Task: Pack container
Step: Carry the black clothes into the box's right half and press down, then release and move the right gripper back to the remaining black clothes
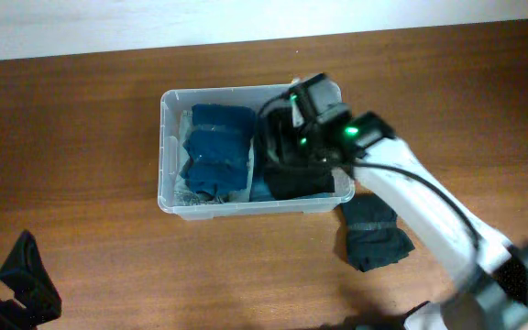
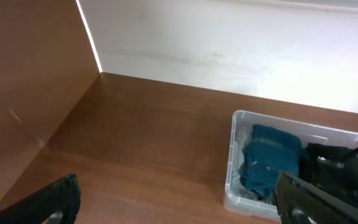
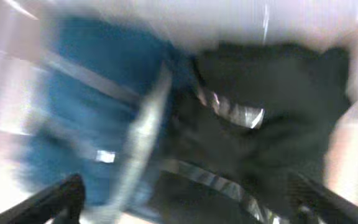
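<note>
On the table (image 1: 81, 137), the container (image 1: 166, 151) is sitting centrally, holding blue cloths (image 1: 216, 151) and a black cloth (image 1: 296, 179). The right arm (image 1: 420, 211) is covering its right end, right gripper (image 3: 188, 199) spread above the black cloth. A dark cloth (image 1: 374, 236) is lying alongside; left gripper (image 2: 182, 202) is hanging spread.

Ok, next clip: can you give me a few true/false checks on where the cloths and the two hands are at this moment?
1. Blue cloths lie inside the container. True.
2. Every cloth is already packed. False: a dark cloth lies on the table, outside the container.
3. The left hand hovers over the container. False: it is well off to the side, over bare table. The right hand is the one at the container.
4. The right hand's fingers are apart. True, going by the right wrist view.
5. The container has a lid on. False: its top is open.
</note>
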Controlling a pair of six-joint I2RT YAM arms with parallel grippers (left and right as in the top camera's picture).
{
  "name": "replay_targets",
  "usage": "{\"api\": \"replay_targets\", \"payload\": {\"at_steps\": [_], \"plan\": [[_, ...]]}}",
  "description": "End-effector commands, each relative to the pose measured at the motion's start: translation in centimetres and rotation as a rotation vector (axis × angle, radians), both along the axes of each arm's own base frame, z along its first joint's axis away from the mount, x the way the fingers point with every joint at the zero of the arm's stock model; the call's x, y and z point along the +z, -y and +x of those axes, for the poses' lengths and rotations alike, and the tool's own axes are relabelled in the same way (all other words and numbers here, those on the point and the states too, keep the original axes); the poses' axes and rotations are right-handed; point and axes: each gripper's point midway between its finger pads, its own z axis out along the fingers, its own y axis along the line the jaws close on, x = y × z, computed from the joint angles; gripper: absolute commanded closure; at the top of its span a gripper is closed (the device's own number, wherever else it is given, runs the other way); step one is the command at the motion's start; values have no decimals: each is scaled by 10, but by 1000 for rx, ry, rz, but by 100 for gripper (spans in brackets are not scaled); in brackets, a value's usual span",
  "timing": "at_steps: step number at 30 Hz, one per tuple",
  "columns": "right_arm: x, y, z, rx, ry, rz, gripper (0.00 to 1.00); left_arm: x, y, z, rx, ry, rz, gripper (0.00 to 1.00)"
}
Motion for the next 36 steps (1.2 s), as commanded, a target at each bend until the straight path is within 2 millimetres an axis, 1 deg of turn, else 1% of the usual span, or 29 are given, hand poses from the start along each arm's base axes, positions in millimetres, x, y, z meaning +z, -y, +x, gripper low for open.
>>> {"api": "replay_targets", "payload": {"at_steps": [1,2,3,4,5,8,9,10,12,15,17,18,19,21,25,27,29,30,32,33,35,36], "plan": [[89,25,-16,-65,162,141,1,0,-1,0,11,3,-6,0],[101,37,-21,-83,180,161,2,0,-1,0,11,3,-6,1],[110,49,-26,-104,193,172,1,0,-1,0,11,3,-6,0],[118,64,-30,-133,202,183,2,0,-1,0,11,3,-6,0],[124,83,-36,-184,201,196,1,0,-1,0,11,3,-6,0],[129,134,-52,-318,180,212,2,0,-1,0,11,3,-6,0],[127,158,-60,-387,158,212,2,0,-1,0,11,3,-6,0],[123,177,-67,-444,136,211,2,0,-1,0,11,3,-6,0],[114,210,-80,-523,89,204,2,0,-1,0,11,3,-6,0],[97,245,-98,-577,18,214,2,0,-1,0,11,3,-6,0],[81,267,-109,-632,-38,209,2,0,-1,0,11,3,-6,0],[68,278,-114,-672,-79,213,2,0,-1,0,11,3,-6,0],[58,284,-117,-698,-106,221,2,0,-1,0,11,3,-6,0],[33,292,-121,-733,-177,240,2,0,-1,0,11,3,-6,0],[-24,289,-130,-731,-336,270,1,0,-1,0,11,3,-6,0],[-57,284,-137,-698,-415,275,2,0,-1,0,11,3,-6,0],[-80,276,-143,-624,-451,278,2,0,-1,0,11,3,-6,0],[-93,267,-147,-567,-470,301,2,0,-1,0,12,3,-6,0],[-107,249,-152,-464,-481,358,1,0,-1,0,11,3,-6,0],[-114,241,-155,-448,-494,395,1,0,-1,0,11,3,-6,0],[-125,236,-158,-444,-509,421,1,0,-1,0,11,3,-6,0],[-133,237,-161,-467,-526,412,1,0,-1,0,11,3,-6,0]]}}
